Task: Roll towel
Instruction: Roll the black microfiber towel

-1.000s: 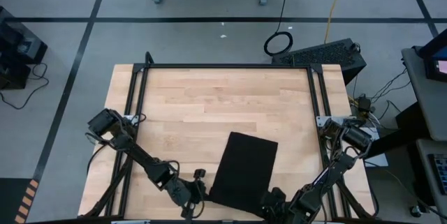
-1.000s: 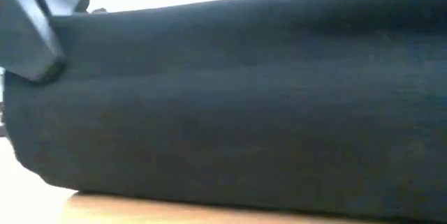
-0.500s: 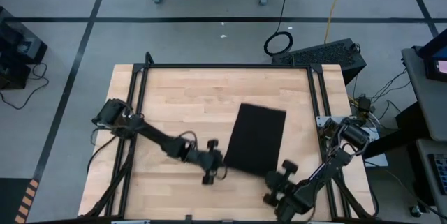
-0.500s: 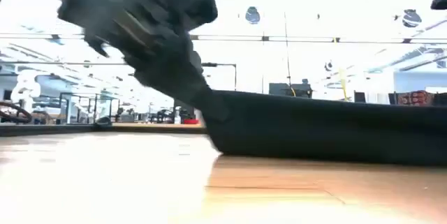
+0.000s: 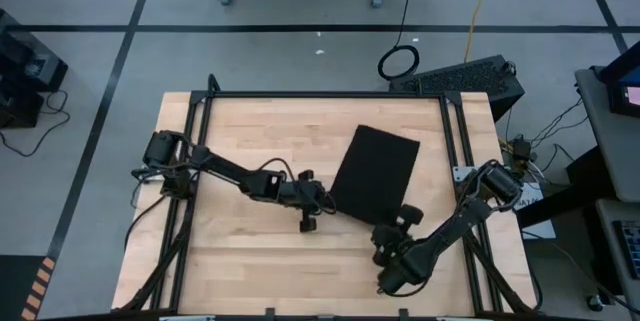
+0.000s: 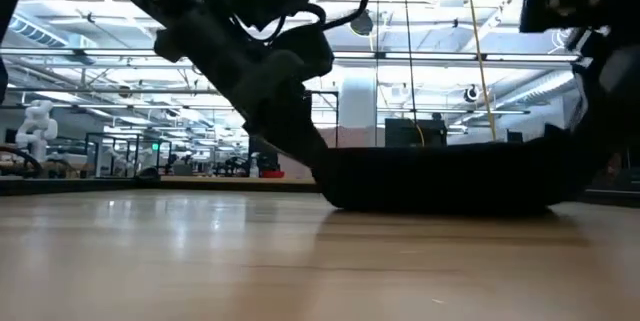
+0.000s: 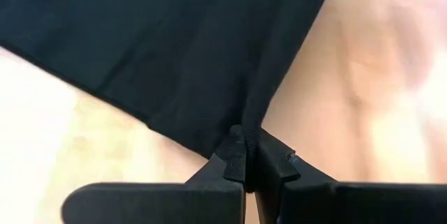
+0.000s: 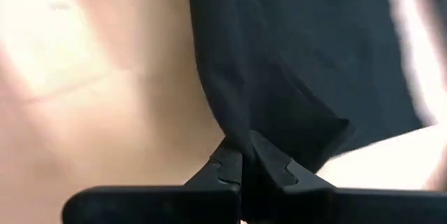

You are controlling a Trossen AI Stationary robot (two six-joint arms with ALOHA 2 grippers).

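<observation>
The towel is a plain black cloth, a narrow rectangle lying askew on the wooden table, right of the middle. In the low view the towel shows as a low dark band resting on the wood. My left gripper is shut at its near left corner. My right gripper is shut at its near right corner. The wrist views show each corner bunched between the fingers of the left gripper and of the right gripper. My left gripper pinches the towel's near left corner between its two fingers, slanting down from the table's left. The cloth gathers into a fold at the fingers; the rest lies on the table. My right gripper pinches the towel's near right corner between its two fingers, slanting down from the near right. The cloth puckers and rises slightly at the fingers, while the rest lies flat on the table.
A black metal frame runs along the table's far edge and down both sides. Bare wood lies left of the towel and along the near edge. Beyond the table a black case sits on the floor.
Both grippers, still shut on the towel's near corners, have moved away from the table's near edge toward the far edge. The towel has slid with them along the wood toward the middle and right, and has turned a little more askew.
</observation>
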